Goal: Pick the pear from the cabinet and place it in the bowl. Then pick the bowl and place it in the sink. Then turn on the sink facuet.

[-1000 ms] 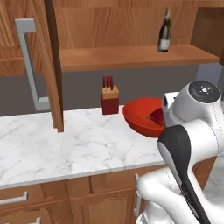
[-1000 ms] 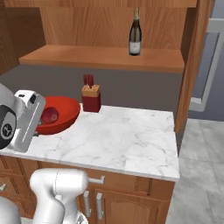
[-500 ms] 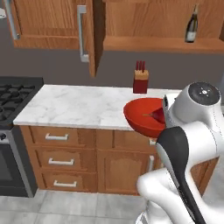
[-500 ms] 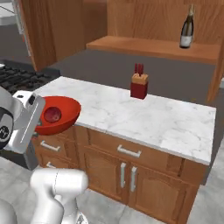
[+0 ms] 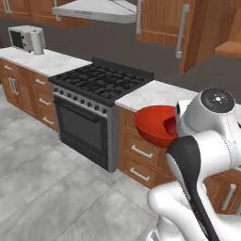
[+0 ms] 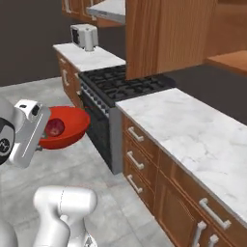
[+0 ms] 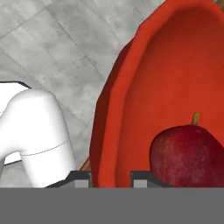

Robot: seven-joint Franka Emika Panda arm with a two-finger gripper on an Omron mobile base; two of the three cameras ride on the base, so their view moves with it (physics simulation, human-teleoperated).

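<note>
My gripper (image 7: 111,177) is shut on the rim of the glossy red bowl (image 7: 175,65), one finger on either side of the wall. The bowl (image 5: 153,124) hangs in the air in front of my hand, off the counter's edge and above the floor (image 6: 67,125). The dark red pear (image 7: 188,153) with its thin stem lies inside the bowl (image 5: 170,126) (image 6: 54,127). The brown wood cabinet's tall door (image 5: 188,33) with a grey bar handle stands open at upper right, its plank shelf (image 6: 226,60) behind. The sink and faucet are out of view.
A black gas stove (image 5: 99,80) (image 6: 123,82) stands between wood drawer units, with a range hood (image 5: 94,9) above. A white marble counter (image 6: 193,130) runs to its right. A microwave (image 5: 21,37) sits on the far counter. Grey tile floor (image 5: 47,188) spreads in front.
The whole picture has shifted: the base has driven, and the stove and floor have come into view while the knife block and bottle have left. The bowl with the pear stays in my gripper.
</note>
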